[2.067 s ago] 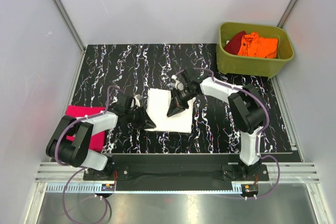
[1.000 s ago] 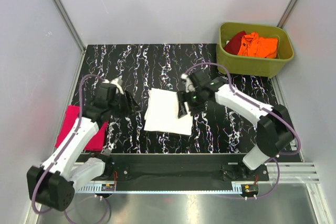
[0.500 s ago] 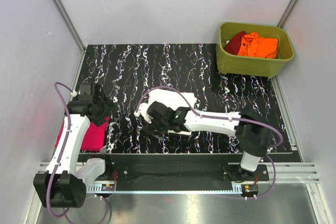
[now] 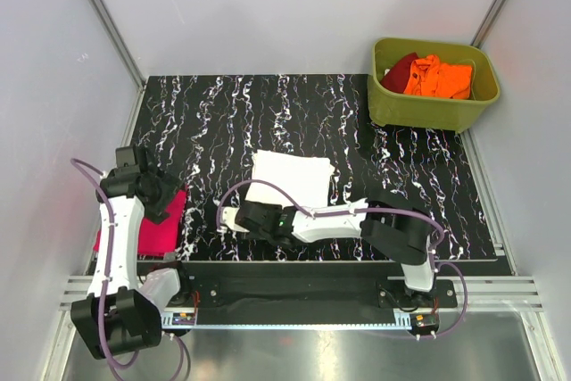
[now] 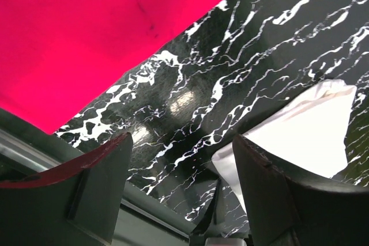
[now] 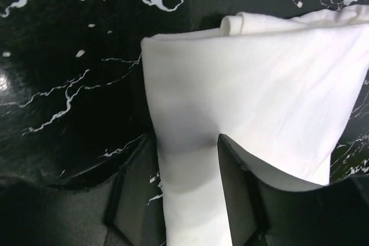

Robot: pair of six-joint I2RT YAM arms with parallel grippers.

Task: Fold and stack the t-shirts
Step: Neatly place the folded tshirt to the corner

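Swinging clear of the white t-shirt [image 4: 294,176], the left arm now sits out at the left edge of the surface [image 4: 223,113], where a second ago it is beside the cloth. The right arm, a second ago at the shirt's right side, now reaches low across the near edge to its near-left corner. The shirt itself lies as a compact folded rectangle in the middle, much as before.

My reading is that the folding of this one is done and the move to the stack is starting. The magenta t-shirt [image 4: 153,231] lies flat at the near left, well apart from the white one, and looks like the base of the pile. The orange t-shirt [image 4: 442,78] and dark red t-shirt [image 4: 399,67] are in the tub [image 4: 393,111] at the far right, not yet touched.

The left hand [image 5: 181,142] hangs over the magenta shirt's right edge, spread wide and holding nothing (bare surface shows between its fingers).

The right hand [image 6: 185,142] is partly spread, its fingers [image 6: 239,200] set over the white shirt's corner with cloth showing between them. Whether they press on it or have any hold yet I cannot tell
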